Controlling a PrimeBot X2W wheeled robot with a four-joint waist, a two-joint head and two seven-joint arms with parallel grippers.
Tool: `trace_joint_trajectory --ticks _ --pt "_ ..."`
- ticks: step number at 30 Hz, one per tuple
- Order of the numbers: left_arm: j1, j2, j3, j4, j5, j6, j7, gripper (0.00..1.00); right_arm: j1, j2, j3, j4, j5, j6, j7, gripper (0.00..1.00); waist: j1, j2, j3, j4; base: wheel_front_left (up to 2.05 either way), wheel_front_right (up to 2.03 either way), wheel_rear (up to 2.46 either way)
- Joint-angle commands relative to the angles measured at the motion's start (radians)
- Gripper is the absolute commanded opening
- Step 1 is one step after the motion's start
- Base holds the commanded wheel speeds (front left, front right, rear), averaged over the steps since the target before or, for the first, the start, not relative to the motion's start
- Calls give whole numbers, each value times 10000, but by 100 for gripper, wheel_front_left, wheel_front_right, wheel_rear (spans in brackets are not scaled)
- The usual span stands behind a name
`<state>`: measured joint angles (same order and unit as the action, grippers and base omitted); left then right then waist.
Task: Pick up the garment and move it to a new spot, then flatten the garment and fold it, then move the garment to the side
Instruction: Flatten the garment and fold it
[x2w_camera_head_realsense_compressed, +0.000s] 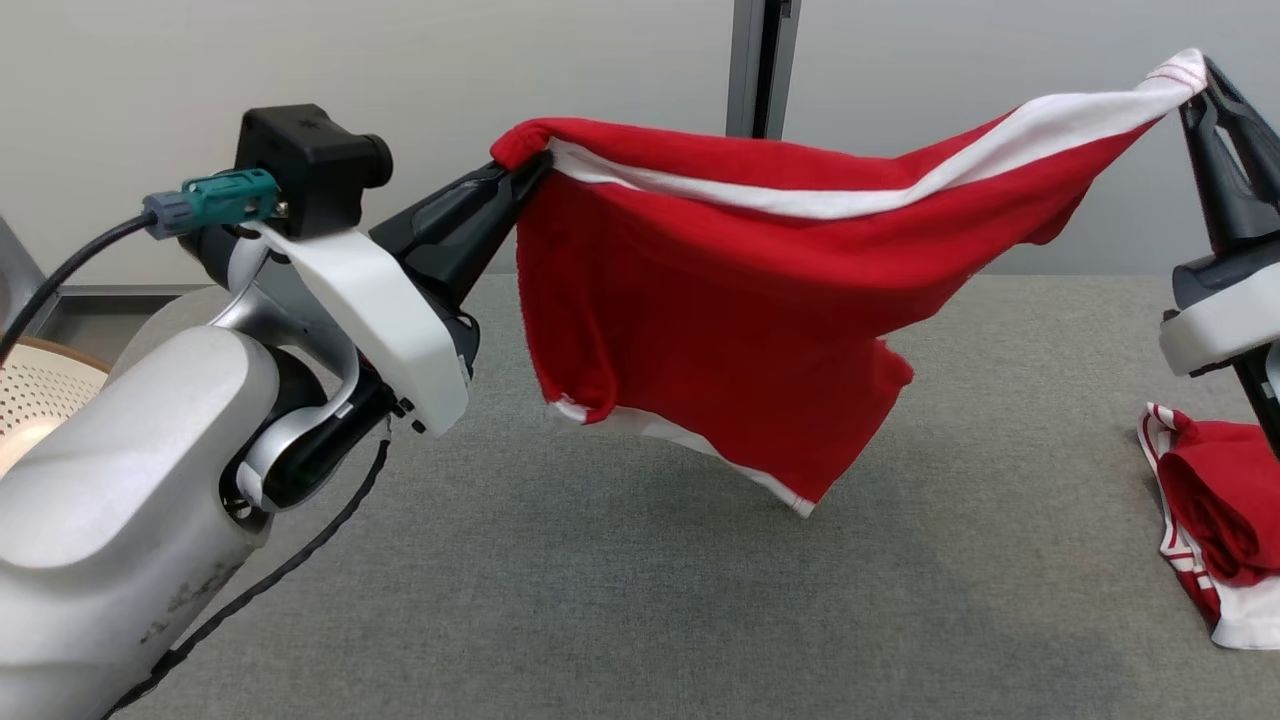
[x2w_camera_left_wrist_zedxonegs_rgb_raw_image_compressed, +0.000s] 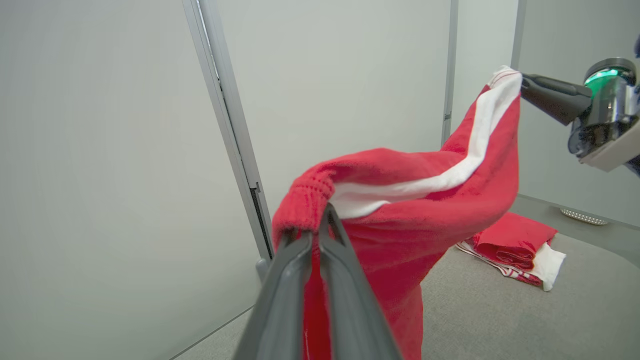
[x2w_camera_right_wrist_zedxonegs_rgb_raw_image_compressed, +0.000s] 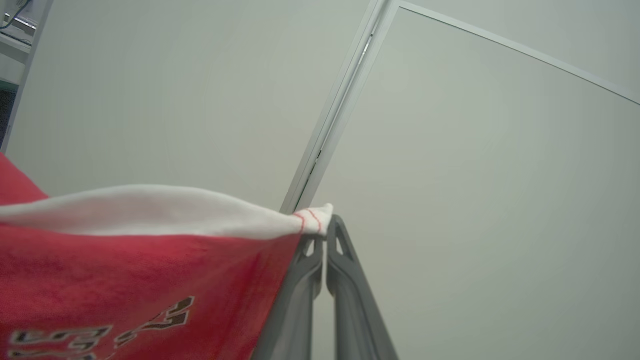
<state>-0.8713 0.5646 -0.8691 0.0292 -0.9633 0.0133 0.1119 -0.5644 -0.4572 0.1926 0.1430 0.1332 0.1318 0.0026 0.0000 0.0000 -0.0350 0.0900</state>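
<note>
A red garment (x2w_camera_head_realsense_compressed: 720, 300) with white stripes hangs in the air, stretched between my two grippers above the grey table (x2w_camera_head_realsense_compressed: 640, 600). My left gripper (x2w_camera_head_realsense_compressed: 535, 165) is shut on its red waistband corner at the left, seen close in the left wrist view (x2w_camera_left_wrist_zedxonegs_rgb_raw_image_compressed: 312, 227). My right gripper (x2w_camera_head_realsense_compressed: 1195, 85) is shut on the white-striped corner at the upper right, seen close in the right wrist view (x2w_camera_right_wrist_zedxonegs_rgb_raw_image_compressed: 325, 227). The cloth (x2w_camera_right_wrist_zedxonegs_rgb_raw_image_compressed: 125, 260) sags between the two grips. Its lower hem hangs just above the table.
A second red and white garment (x2w_camera_head_realsense_compressed: 1215, 525) lies folded on the table at the right, below my right arm; the left wrist view shows this pile (x2w_camera_left_wrist_zedxonegs_rgb_raw_image_compressed: 515, 247) too. A pale perforated basket (x2w_camera_head_realsense_compressed: 40, 395) sits at the far left. Grey wall panels stand behind the table.
</note>
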Motion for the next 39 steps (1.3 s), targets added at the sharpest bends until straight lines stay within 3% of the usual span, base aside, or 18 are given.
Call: trace_joint_trajectory --ticks 1,10,17,22,25,29,33,39 --pt "-110 108 160 -191 -144 228 46 0 100 107 -222 -260 -142 -23 214 0 0 0 -51 -46 0 0 0" --pt "302 415 616 -1188 -1049 571 399 0 684 362 -800 -1282 -552 -23 1331 0 0 0 224 -187 0 0 0" --pt "-988 463 1163 -480 -1160 503 790 0 -1085 39 43 -1062 -269 -23 2008 0 0 0 1845 -537 0 0 0" --pt "-2965 79 1362 1054 -507 138 799 0 -3944 -267 1186 187 -300 -23 1975 0 0 0 3448 -762 0 0 0" --pt "-4246 -248 1548 2374 17 -18 358 0 -5754 54 1438 1435 -463 -23 1627 0 0 0 4155 -880 0 0 0" --pt "-5686 -681 1583 4186 947 -197 -746 0 -7717 751 1038 3112 -1174 -24 671 0 0 0 4763 -965 0 0 0" --pt "-6412 -1359 1860 5751 1176 -231 -2120 0 -8607 1462 474 4533 -2117 -24 -495 0 0 0 5071 -923 0 0 0" --pt "-6135 -2354 1629 7369 1265 -858 -3321 0 -8059 2174 73 6289 -2719 -23 -1679 0 0 0 5345 -695 0 0 0"
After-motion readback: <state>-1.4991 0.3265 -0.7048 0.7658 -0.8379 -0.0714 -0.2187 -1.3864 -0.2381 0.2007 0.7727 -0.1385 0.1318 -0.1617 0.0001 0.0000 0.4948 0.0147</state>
